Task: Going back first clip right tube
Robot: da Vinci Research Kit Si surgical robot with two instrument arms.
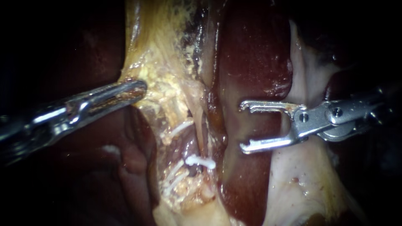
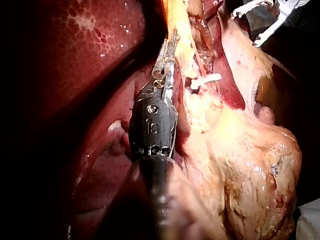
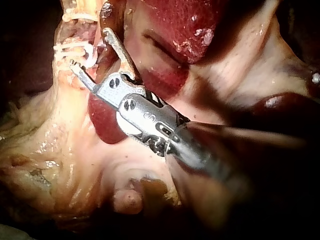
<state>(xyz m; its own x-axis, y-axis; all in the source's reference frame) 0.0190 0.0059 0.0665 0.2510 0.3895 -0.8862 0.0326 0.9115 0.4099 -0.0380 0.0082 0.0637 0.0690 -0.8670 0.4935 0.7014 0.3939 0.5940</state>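
A white clip [image 1: 200,161] sits across a thin pale tube [image 1: 202,130] in the yellowish dissected tissue. My right instrument [image 1: 245,126] comes in from the right. Its two slender jaws stand wide open and empty over the dark red liver [image 1: 251,54], to the right of the clip and apart from it. My left instrument [image 1: 135,90] holds a fold of yellow fatty tissue [image 1: 163,86] above and left of the clip, its jaws shut on it. In the left wrist view the clip [image 2: 205,80] lies beside the left instrument [image 2: 169,50]. The right wrist view has the open right instrument [image 3: 91,48] close to the clip [image 3: 72,47].
Pale smooth tissue [image 1: 301,175] lies under the right instrument's shaft. Thin white strands [image 1: 176,180] cross the tissue below the clip. Dark red liver [image 2: 85,45] fills the space beside the left instrument. The right instrument's open jaws [image 2: 260,20] show far ahead in the left wrist view.
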